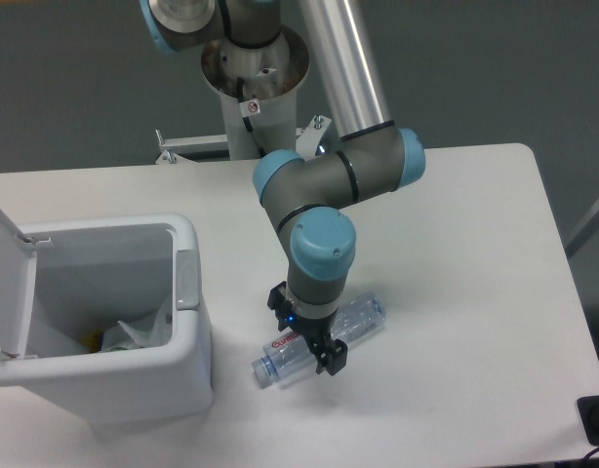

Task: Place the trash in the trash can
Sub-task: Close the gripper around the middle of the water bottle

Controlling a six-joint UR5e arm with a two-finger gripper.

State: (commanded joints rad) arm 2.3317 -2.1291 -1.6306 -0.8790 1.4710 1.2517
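Clear plastic with a pink-red label, the bottle lies on its side on the white surface, just right of the trash can. The pincer is down over the bottle's middle, its black fingers spread on either side; whether they press it I cannot tell. A crumpled whitish wrapper sits inside the trash can, whose lid stands open at its left.

bottle on table right of bin, wrapper inside bin.
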